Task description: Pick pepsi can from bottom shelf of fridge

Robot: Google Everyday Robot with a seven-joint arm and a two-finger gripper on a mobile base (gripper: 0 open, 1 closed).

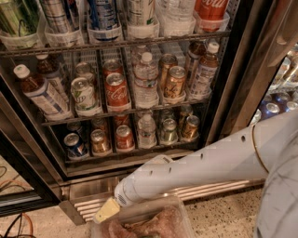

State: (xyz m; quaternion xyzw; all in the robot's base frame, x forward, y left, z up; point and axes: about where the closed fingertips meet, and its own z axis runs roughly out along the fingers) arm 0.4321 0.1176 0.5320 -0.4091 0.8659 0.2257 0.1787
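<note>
While the pepsi can (74, 145) stands at the left end of the fridge's (226, 88) bottom shelf (149, 151), the gripper (108, 210) hangs below and right of it; it is open and empty.

red can (116, 90), mid row: "Coca-Cola" script, white on red
red can (212, 7), top right: "Coca-Cola", partly cut off
other labels: not readable
gripper (108, 210): low, in front of base grille (209, 190)

Thick white tubular arm (200, 162), smooth plastic shell dotted with small dark holes, one thin dark seam ringing it at right. Pale yellow claw (107, 210) at near left.
</note>
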